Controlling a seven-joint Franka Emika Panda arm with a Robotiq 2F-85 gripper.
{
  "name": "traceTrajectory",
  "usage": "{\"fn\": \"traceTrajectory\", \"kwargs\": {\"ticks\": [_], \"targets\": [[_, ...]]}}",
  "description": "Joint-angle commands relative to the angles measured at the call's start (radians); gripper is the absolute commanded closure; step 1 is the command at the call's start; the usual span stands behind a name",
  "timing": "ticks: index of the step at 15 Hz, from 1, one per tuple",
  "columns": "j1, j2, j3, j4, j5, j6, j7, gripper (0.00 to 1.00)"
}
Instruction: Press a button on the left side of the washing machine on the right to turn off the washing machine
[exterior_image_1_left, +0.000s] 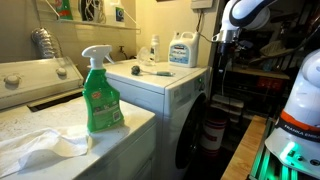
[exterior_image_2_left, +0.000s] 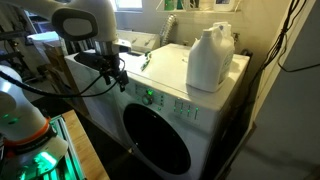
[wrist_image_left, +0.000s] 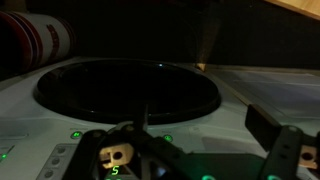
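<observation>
The white front-load washing machine (exterior_image_1_left: 172, 92) has a flat top and a large dark round door (exterior_image_2_left: 156, 140). Its control panel (exterior_image_2_left: 150, 97) above the door shows green lights. In the wrist view the door (wrist_image_left: 125, 90) fills the middle, and green lights (wrist_image_left: 76, 134) and a green digit glow on the panel close to the camera. My gripper (wrist_image_left: 195, 150) is open and empty, with its fingers spread wide just in front of the panel. In both exterior views the gripper (exterior_image_2_left: 119, 73) (exterior_image_1_left: 221, 42) hangs by the machine's upper front corner, next to the panel's end.
A white detergent jug (exterior_image_2_left: 210, 58) and small items stand on the machine's top. A green spray bottle (exterior_image_1_left: 100, 95) and a white cloth (exterior_image_1_left: 40, 145) lie on a near surface. A white appliance with a knobbed back panel (exterior_image_1_left: 30, 80) stands beside it. A red and white container (wrist_image_left: 45, 40) sits on the floor.
</observation>
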Motion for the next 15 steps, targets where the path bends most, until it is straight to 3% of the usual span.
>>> {"fn": "traceTrajectory", "kwargs": {"ticks": [1, 4, 12, 13, 14, 15], "targets": [[-0.01, 0.011, 0.01, 0.003, 0.009, 0.002, -0.009, 0.0], [-0.008, 0.017, 0.01, 0.006, 0.01, 0.002, -0.01, 0.0], [-0.009, 0.225, 0.019, 0.02, 0.164, 0.107, 0.145, 0.0], [-0.008, 0.246, 0.024, 0.019, 0.178, 0.132, 0.155, 0.07], [-0.009, 0.269, 0.032, 0.018, 0.188, 0.156, 0.169, 0.26], [-0.012, 0.291, 0.045, 0.016, 0.189, 0.186, 0.189, 0.32]]}}
